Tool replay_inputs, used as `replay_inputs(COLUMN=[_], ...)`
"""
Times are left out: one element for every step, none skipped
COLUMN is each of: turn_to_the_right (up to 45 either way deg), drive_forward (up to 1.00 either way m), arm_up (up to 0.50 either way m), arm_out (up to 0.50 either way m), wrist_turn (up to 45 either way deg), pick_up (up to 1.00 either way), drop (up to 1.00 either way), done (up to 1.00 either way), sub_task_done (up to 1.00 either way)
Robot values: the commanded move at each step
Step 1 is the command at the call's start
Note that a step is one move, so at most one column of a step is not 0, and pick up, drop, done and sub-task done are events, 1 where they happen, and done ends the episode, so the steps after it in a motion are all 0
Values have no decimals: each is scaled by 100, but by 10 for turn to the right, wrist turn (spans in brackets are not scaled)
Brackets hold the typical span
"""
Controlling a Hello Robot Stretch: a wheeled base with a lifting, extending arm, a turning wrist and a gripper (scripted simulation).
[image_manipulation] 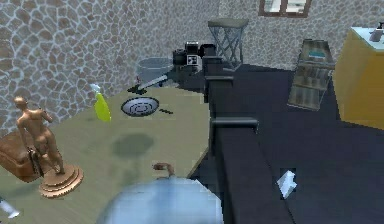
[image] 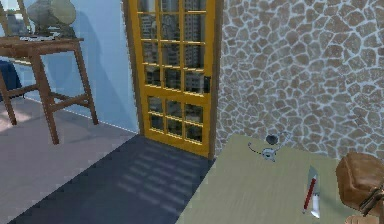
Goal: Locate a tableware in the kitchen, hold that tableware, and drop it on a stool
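Bronze statue near me is safe, but my gripper, finger state & load can't tell, sits by the grey bowl at far end of table, so a misjudged lift cd shove it off.

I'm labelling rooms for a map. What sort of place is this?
Probably a kitchen: a frying pan and a grey pot sit on a counter, with a yellow spray bottle beside the pan.

Statue on counter at left; bottle left of pan; stool beyond, near wall.
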Motion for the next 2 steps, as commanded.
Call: replay_inputs(turn_to_the_right=[0,0], drive_forward=[0,0], arm_up=[0,0], arm_out=[0,0], wrist_turn=[-450,-420], pick_up=[0,0], drop=[0,0], done=[0,0], sub_task_done=[0,0])
